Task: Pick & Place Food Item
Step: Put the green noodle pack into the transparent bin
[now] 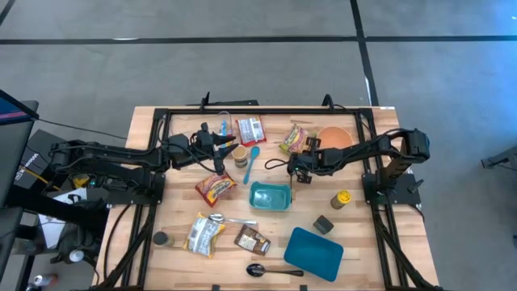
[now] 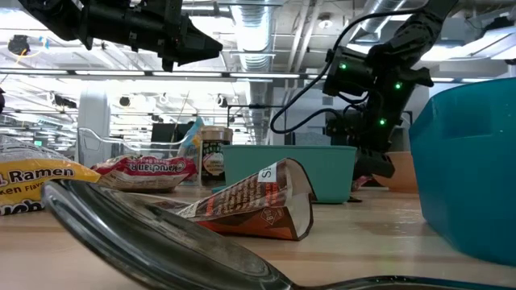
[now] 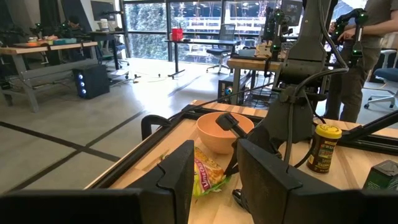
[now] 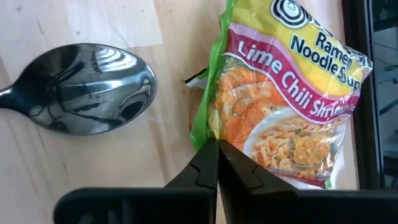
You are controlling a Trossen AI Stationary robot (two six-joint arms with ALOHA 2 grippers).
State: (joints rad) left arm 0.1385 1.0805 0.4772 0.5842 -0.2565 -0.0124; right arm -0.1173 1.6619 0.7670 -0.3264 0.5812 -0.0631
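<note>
The right gripper (image 4: 216, 149) is low over the wooden bench (image 1: 363, 242), its fingers pressed fully together at the green edge of the lime chili ramen noodle packet (image 4: 286, 99). From the right wrist view it is not clear whether any of the wrapper is pinched between the tips; they may have closed just beside it. The packet lies flat on the bench near the far rail, just beside the orange bowl (image 1: 335, 137), with a shiny metal spoon (image 4: 81, 90) lying close on its other side.

The left gripper (image 3: 214, 171) hangs above the bench near the small brown jar (image 1: 241, 155), its fingers partly apart and holding nothing that can be seen.

As a judgement, the task is at its very start: the food packet has not been lifted, and nothing shows in the teal rectangular tub (image 1: 270, 196) at the middle of the bench. What remains is a secure hold on the wrapper, the lift, the carry and the release into whichever container is meant.
</note>
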